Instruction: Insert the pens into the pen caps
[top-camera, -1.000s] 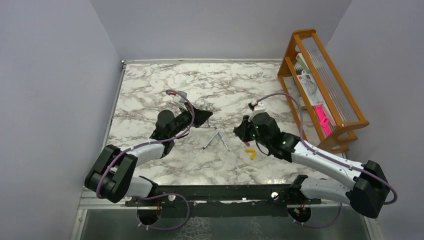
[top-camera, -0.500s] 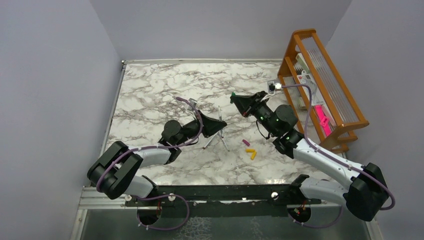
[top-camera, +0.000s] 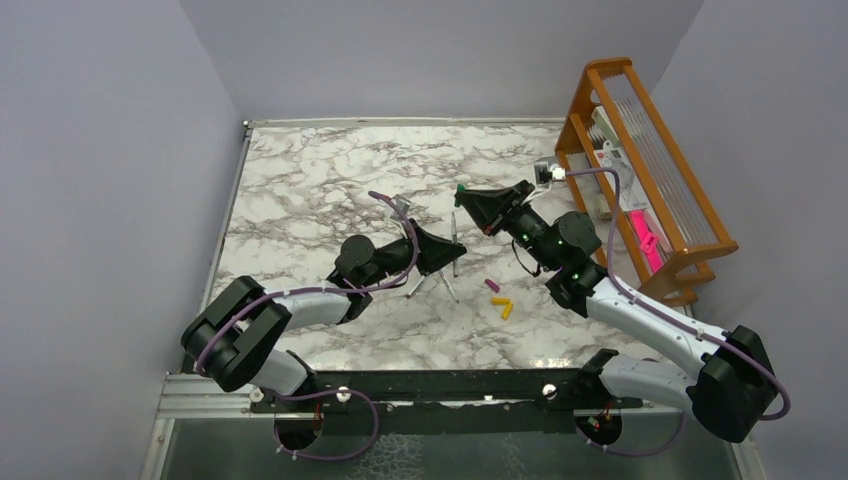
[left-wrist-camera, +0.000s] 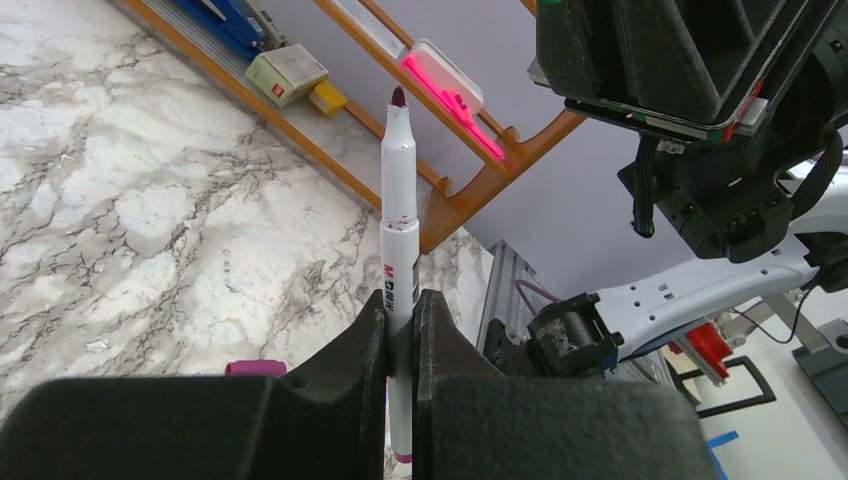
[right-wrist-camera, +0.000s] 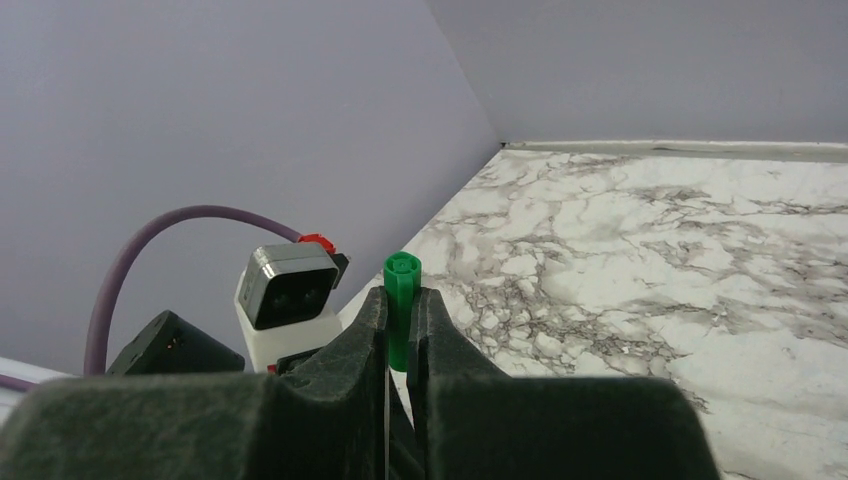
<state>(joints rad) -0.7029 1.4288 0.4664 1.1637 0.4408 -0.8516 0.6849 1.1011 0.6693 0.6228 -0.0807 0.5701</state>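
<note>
Worktop (top-camera: 300, 180): marbled, carries all the loose parts. Rack (top-camera: 650, 170) stands at its right edge, well apart from the action; not involved.

Left arm (top-camera: 300, 298) and right arm (top-camera: 640, 315) both reach to mid-worktop and are raised off it. Judged reason: capping is to be done in the air, one part in each arm.

Left pincer (left-wrist-camera: 401, 310): clamped on a pen (left-wrist-camera: 398, 200). The grip sits low on the barrel, so most of the barrel and the dark tip stand clear above the fingers, upright in the wrist view. That leaves plenty of free length to enter a cap.

Right pincer (right-wrist-camera: 402, 320): clamped on the green cap (right-wrist-camera: 402, 275). Only the cap's round end pokes out past the fingers. It looks hollow, probably the mouth, though I cannot be sure.

Relation, overhead view: the cap is up and just to the right of the pen tip, near but apart. The axes do not yet look lined up. Judgement: alignment phase, first pair, insertion not begun.

Loose pens (top-camera: 432, 283): a crossed bundle on the worktop below the left pincer; count unclear.

Magenta cap (top-camera: 492, 284) and yellow caps (top-camera: 503, 306): lying close together to the right of the bundle, between the arms, uncapped work remaining.
</note>
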